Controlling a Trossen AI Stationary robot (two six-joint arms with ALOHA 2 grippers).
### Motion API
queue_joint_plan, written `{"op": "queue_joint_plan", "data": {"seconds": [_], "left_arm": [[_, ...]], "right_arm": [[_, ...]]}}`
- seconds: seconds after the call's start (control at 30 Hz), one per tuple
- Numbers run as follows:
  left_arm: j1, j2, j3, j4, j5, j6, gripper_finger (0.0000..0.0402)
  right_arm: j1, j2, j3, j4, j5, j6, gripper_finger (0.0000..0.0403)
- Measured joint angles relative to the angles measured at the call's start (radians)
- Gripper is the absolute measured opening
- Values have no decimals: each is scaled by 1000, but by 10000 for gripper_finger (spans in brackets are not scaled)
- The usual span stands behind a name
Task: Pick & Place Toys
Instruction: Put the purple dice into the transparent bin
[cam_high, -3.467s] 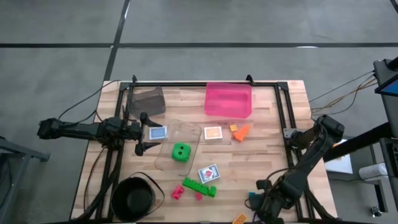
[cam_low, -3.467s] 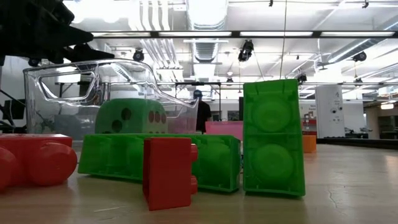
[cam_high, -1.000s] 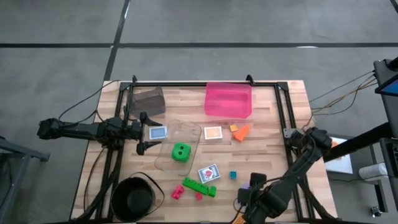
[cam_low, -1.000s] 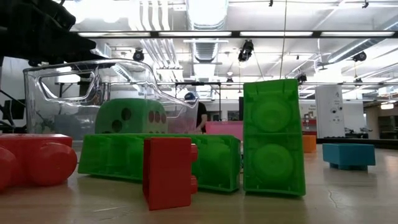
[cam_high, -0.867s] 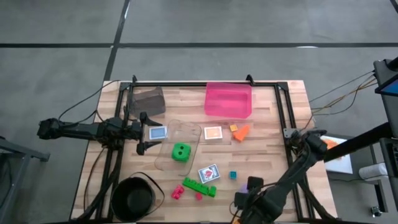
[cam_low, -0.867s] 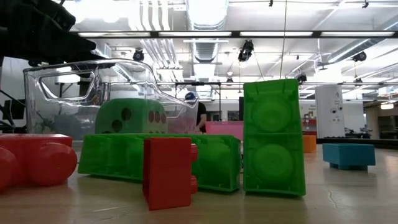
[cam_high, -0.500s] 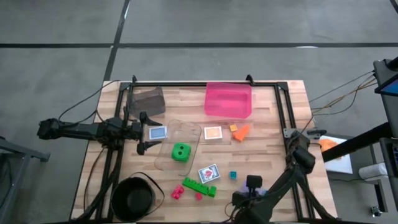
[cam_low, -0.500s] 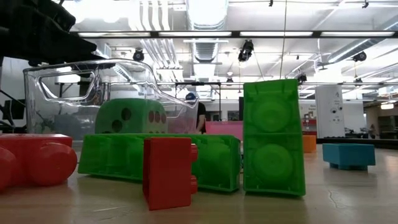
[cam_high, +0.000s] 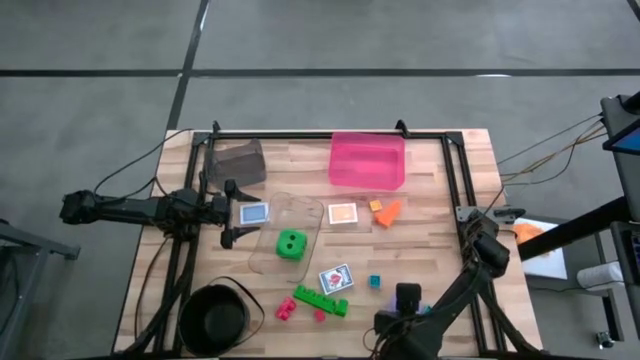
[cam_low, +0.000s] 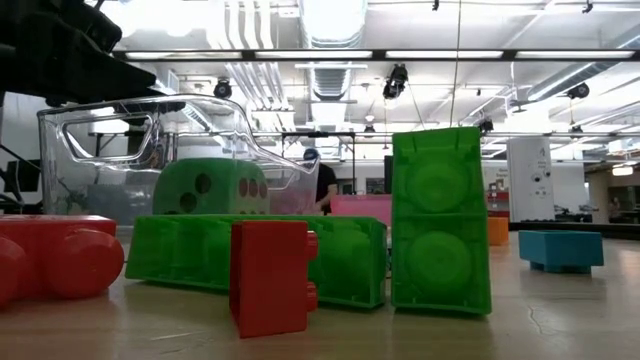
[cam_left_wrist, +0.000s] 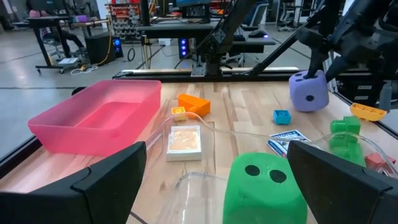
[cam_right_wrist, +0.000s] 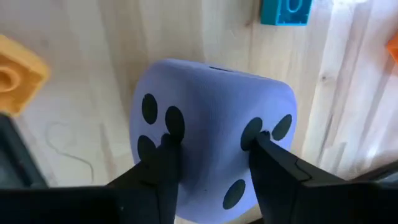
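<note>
While the left gripper (cam_left_wrist: 211, 180) is held wide apart, the purple die (cam_right_wrist: 211, 140) is clamped by the right gripper (cam_right_wrist: 211, 155)

The high view looks straight down on the whole wooden tabletop (cam_high: 430, 200). The low view sits at tabletop level, close against the green plastic bricks (cam_low: 440, 220). The left wrist view faces across toward 3 o'clock, sharing the green dotted die (cam_left_wrist: 264, 186) with both.
</note>
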Motion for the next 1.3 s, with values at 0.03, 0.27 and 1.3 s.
{"op": "queue_joint_plan", "data": {"seconds": [0.03, 0.27, 1.3], "left_arm": [[0, 0, 0, 0, 0, 0, 392], [0, 0, 0, 1, 0, 0, 392], [0, 0, 0, 3, 0, -3, 393]], "right_arm": [[0, -3, 0, -1, 1, -11, 146], [0, -23, 0, -1, 69, -54, 113], [-61, -441, -327, 1030, 516, -787, 31]]}}
